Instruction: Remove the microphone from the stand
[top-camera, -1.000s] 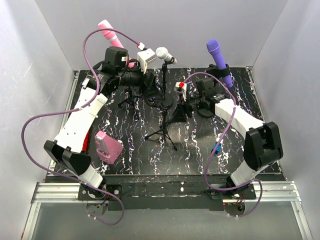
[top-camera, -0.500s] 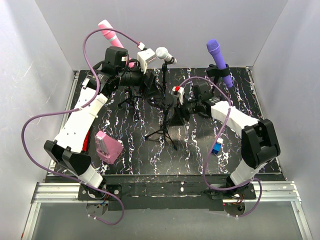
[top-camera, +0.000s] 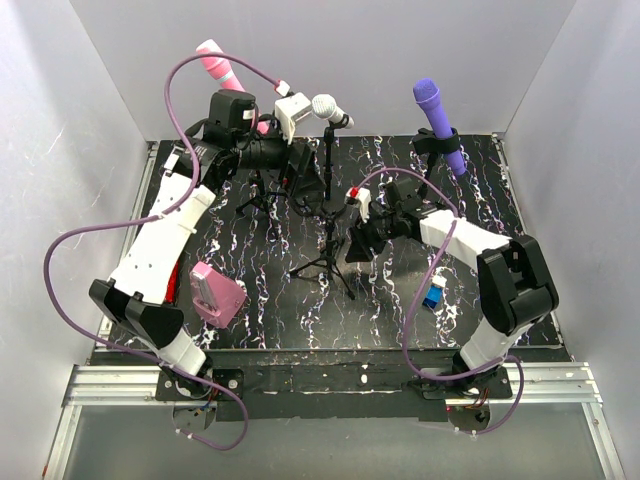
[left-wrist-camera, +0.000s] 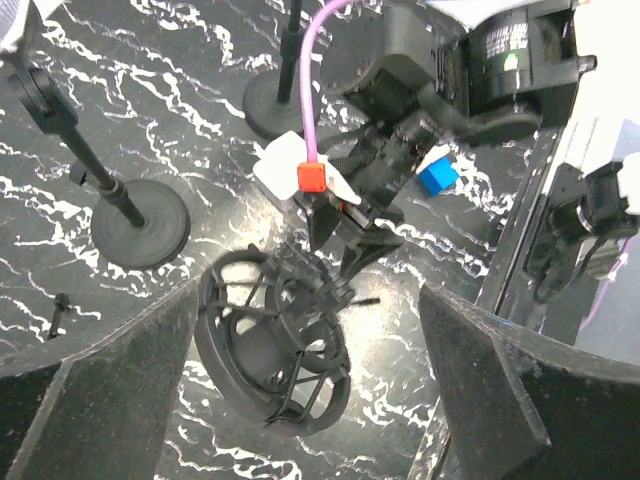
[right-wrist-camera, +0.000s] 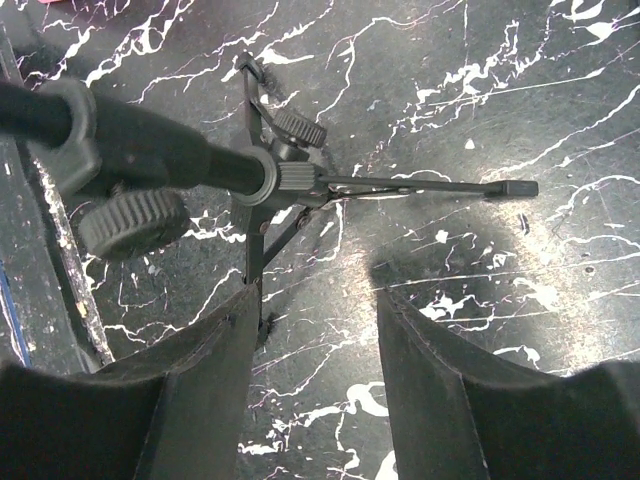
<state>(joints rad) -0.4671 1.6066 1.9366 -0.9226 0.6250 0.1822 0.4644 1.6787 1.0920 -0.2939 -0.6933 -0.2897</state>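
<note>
A black tripod stand (top-camera: 328, 262) stands mid-table, topped by a black cage-like shock mount (left-wrist-camera: 270, 350). Something dark and round fills its ring; I cannot tell whether that is the microphone. My left gripper (top-camera: 308, 178) hangs over the mount, open wide. In the left wrist view the mount sits between the fingers (left-wrist-camera: 100, 400) of the left gripper (left-wrist-camera: 310, 295), closer to the left one and touching neither. My right gripper (top-camera: 353, 247) is open low beside the stand's pole. In the right wrist view the stand's hub (right-wrist-camera: 272, 176) and legs lie just beyond that gripper (right-wrist-camera: 315, 300), with nothing between its fingers.
Three other stands hold microphones at the back: pink (top-camera: 222, 66), white (top-camera: 326, 107) and purple (top-camera: 436, 118). The white and purple ones' round bases (left-wrist-camera: 140, 222) sit near the tripod. A pink box (top-camera: 215, 293) lies front left and a small blue block (top-camera: 433, 297) front right. Purple cables loop over both arms.
My right arm has come down beside the tripod's pole. The left gripper's jaws have spread wider above the shock mount.
</note>
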